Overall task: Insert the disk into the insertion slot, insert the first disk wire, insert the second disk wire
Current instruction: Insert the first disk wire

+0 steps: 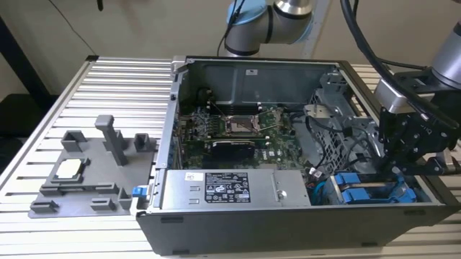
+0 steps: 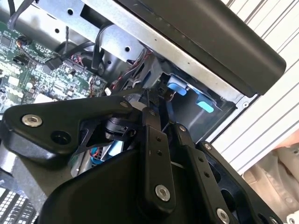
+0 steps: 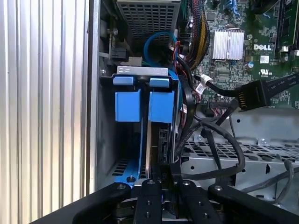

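The disk (image 3: 156, 140) stands on edge in the insertion slot (image 3: 140, 70), a bay of the grey drive cage at the case's front corner on the exterior view's right. Its blue bracket (image 3: 161, 105) sits beside a second blue fitting (image 3: 127, 105). My gripper (image 3: 166, 170) is right over the disk's near edge, fingers (image 3: 149, 196) drawn close on a black wire's connector. The exterior view has the gripper (image 1: 407, 170) low over the blue brackets (image 1: 367, 191). Another black wire connector (image 3: 252, 95) hangs loose beside the cage, and a blue cable (image 3: 149, 42) loops beyond the slot.
The open computer case (image 1: 288, 226) lies on a slatted aluminium table (image 1: 108, 81). Inside are the motherboard (image 1: 230, 129) and a labelled silver power-supply box (image 1: 223, 189). A grey fixture plate (image 1: 86, 172) lies at the exterior view's left. Black cables (image 3: 219, 144) crowd the cage.
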